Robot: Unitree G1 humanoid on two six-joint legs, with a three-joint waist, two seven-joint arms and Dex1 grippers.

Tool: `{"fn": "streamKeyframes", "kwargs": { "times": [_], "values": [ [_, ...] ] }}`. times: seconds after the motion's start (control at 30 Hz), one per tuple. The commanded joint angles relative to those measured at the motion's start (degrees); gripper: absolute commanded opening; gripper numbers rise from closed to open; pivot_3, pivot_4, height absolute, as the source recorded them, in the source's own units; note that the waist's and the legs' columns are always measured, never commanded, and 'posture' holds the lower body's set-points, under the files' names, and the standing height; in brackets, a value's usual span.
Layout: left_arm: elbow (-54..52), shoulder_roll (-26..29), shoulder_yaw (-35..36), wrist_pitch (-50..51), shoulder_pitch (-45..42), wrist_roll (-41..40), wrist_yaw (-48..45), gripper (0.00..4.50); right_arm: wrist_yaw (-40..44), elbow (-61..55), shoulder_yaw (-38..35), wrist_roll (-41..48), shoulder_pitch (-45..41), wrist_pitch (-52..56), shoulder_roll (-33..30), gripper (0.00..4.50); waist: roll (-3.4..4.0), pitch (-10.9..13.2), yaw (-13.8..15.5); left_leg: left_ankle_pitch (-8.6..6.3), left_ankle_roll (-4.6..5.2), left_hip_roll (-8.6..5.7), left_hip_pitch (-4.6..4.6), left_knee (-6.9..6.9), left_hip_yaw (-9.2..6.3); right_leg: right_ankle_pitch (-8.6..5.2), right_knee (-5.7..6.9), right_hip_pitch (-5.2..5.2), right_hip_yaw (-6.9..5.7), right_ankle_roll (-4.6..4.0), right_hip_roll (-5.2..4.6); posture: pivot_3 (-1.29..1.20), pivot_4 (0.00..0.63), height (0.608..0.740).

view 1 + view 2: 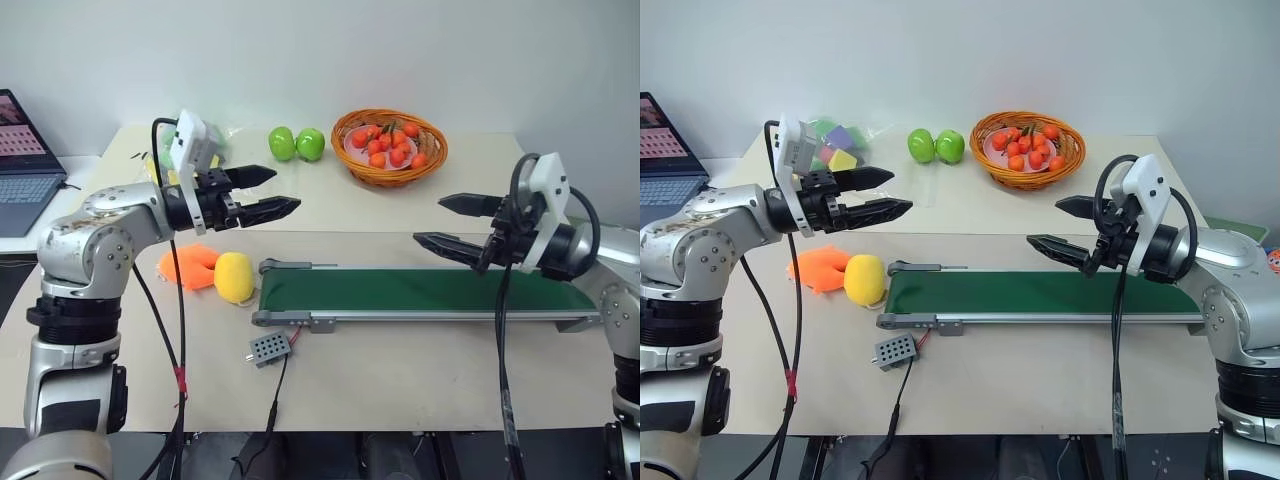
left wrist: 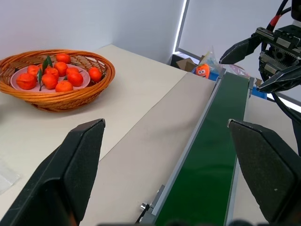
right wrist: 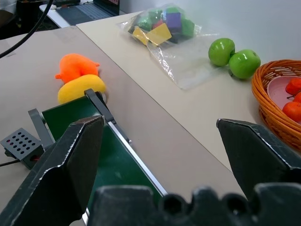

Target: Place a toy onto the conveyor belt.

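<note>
1. The toy [image 1: 187,266], a small orange plush, lies on the table [image 1: 400,380] off the left end of the conveyor belt [image 1: 420,291], touching the yellow lemon-shaped toy [image 1: 234,277] that sits between it and the belt's left roller

2. The left pincer [image 1: 272,192] hangs in the air above the table with its two black fingers spread wide and nothing between them; it points level, toward the right of the scene

3. The right pincer [image 1: 447,222] hovers over the right half of the belt, fingers likewise wide apart and empty, pointing toward the left

4. The relation that matters: the toy lies below the left pincer and a little back to the left of its fingertips, on the near side, so the tips have overshot it rather than pointing at it

5. The left arm is clearly the nearer one; the right pincer is well apart from the toy, with most of the belt's length between them

6. The toy's long axis appears to run roughly left to right, along the line of the belt, though the yellow toy hides its right end

7. By my judgement the grasp has not begun: the left pincer would need to tip downward and draw back to the left to straddle the orange plush without catching the yellow toy beside it

8. The belt surface is bare and ready to receive it
</note>
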Motion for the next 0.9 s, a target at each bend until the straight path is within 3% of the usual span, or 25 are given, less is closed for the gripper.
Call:
{"fn": "streamKeyframes", "kwargs": {
  "times": [0.03, 0.23, 0.4, 0.8, 0.9],
  "values": [
    [-1.2, 0.3, 1.6, 0.7, -0.2, -0.6, 0.1, 4.47, -0.1, -1.0, -0.4, -0.4, -1.0, -1.9, 0.1, 4.5, 0.0, 0.0, 0.0, 0.0, 0.0, 0.0, 0.0, 0.0, 0.0, 0.0, 0.0, 0.0, 0.0, 0.0, 0.0, 0.0, 0.15, 0.738],
    [-1.7, 0.0, 5.1, 3.6, 0.5, -3.7, 1.6, 4.47, 0.7, 0.2, 0.7, -1.3, -1.4, -2.8, 0.7, 4.5, 0.0, 0.0, -0.1, 0.0, 0.0, 0.0, 0.0, 0.0, 0.0, 0.0, 0.01, 0.0, 0.0, 0.0, 0.0, 0.0, 0.15, 0.738],
    [3.4, -0.6, 12.2, 8.2, 0.9, -7.1, 7.2, 4.47, 1.8, 1.6, 2.0, -2.1, -2.4, -3.3, 1.2, 4.5, 0.0, 0.0, -0.2, 0.0, 0.0, 0.0, 0.01, 0.0, -0.01, 0.0, 0.01, 0.0, 0.0, 0.0, 0.0, 0.0, 0.15, 0.738],
    [22.1, -4.3, 49.0, 27.0, 11.3, -24.8, 38.3, 4.47, 5.9, 6.4, 6.4, -3.8, -6.8, -4.4, 2.5, 4.5, 0.0, 0.0, -1.5, 0.04, -0.07, -0.01, 0.11, -0.02, -0.06, 0.0, 0.09, 0.0, 0.01, 0.0, -0.03, 0.0, 0.15, 0.738],
    [24.3, -4.9, 54.0, 27.6, 16.2, -27.0, 40.6, 4.47, 6.6, 7.4, 7.0, -4.2, -7.4, -4.5, 3.1, 4.5, -0.06, 0.0, -1.5, 0.08, -0.15, -0.01, 0.11, -0.04, -0.09, 0.0, 0.13, -0.01, -0.01, 0.0, -0.03, 0.0, 0.15, 0.738]
  ]
}}
